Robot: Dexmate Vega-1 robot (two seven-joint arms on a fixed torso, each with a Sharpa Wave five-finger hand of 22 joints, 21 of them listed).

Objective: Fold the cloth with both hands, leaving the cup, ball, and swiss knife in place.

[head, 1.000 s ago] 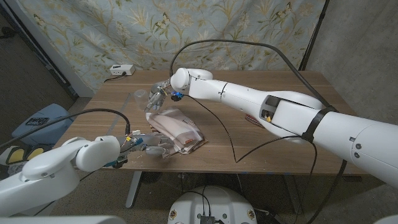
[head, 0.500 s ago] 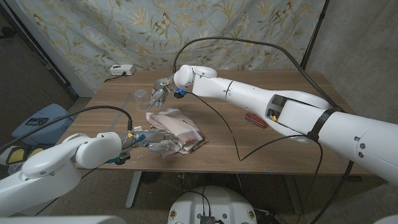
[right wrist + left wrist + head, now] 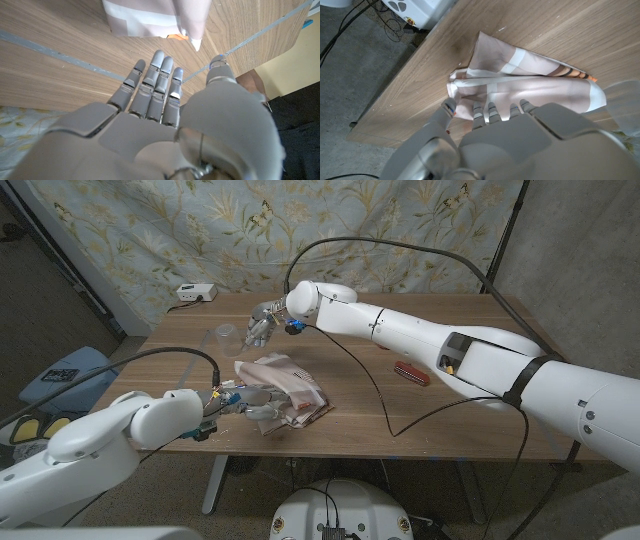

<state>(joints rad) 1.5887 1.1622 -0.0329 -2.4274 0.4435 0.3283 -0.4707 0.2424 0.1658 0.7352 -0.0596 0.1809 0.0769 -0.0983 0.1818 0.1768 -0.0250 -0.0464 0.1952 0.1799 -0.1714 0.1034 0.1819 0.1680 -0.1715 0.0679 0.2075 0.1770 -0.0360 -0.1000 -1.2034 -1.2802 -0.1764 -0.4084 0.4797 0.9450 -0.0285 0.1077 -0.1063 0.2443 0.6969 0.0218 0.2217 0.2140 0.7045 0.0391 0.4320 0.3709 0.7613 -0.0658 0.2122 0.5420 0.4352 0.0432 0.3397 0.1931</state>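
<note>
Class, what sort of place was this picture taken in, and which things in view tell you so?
Probably a makeshift robot lab or test room, not a home: a wooden table stands before a floral cloth backdrop hung on stands, and loose black cables trail over it.

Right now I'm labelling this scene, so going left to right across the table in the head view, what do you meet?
Left robot hand on the cloth → red pocket knife. The clear cup and right robot hand overlap those sideways, farther back.
</note>
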